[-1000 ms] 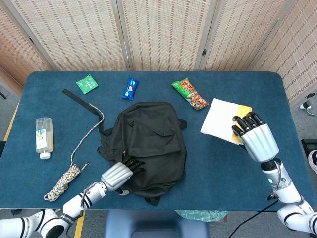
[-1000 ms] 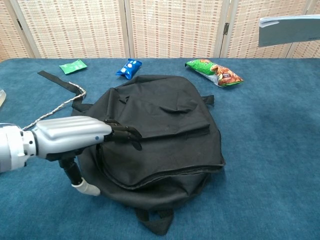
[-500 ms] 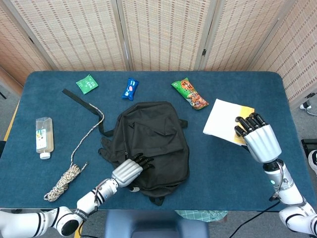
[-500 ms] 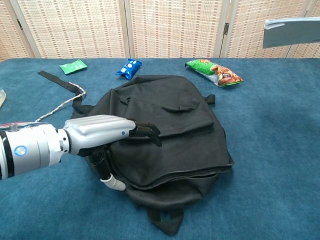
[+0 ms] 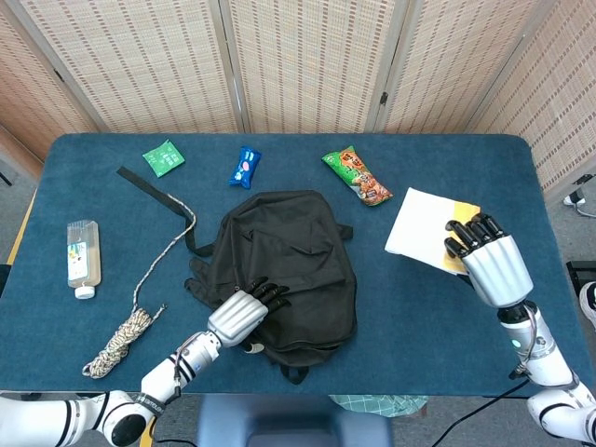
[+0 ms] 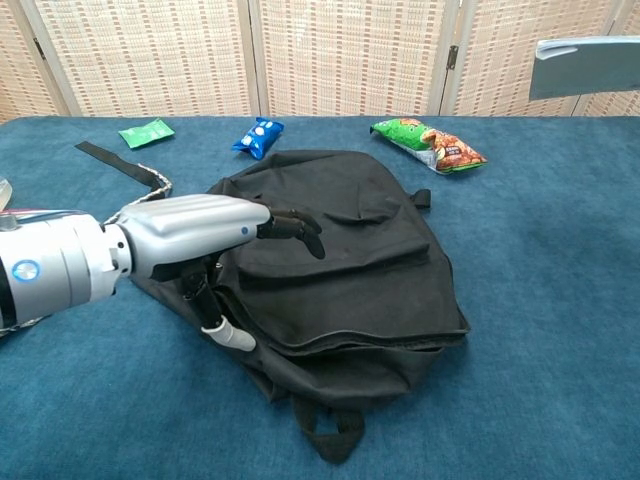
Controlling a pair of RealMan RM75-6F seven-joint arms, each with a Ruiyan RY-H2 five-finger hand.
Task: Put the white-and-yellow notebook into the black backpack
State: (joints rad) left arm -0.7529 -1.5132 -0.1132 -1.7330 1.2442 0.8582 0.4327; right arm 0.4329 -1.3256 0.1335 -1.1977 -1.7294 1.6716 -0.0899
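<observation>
The black backpack [image 5: 289, 265] lies flat in the middle of the blue table [image 5: 447, 317], zip open along the near side. My left hand [image 5: 240, 314] grips its near left edge, fingers [image 6: 290, 224] on top of the fabric and the thumb tucked beneath. The white-and-yellow notebook [image 5: 424, 223] is held above the table's right side by my right hand [image 5: 492, 263], fingers curled over its near edge. In the chest view only the notebook's underside [image 6: 590, 65] shows at the top right; the right hand is out of that frame.
A green packet [image 5: 164, 157], a blue packet [image 5: 245, 166] and a snack bag [image 5: 357, 175] lie along the far side. A bottle [image 5: 82, 256], a black strap [image 5: 149, 191] and a coiled rope [image 5: 126, 331] lie left of the backpack.
My left hand has shifted right and away from me with the backpack's edge, pushing the bag rightward and bunching it. The right hand with the notebook drifted slightly right.
</observation>
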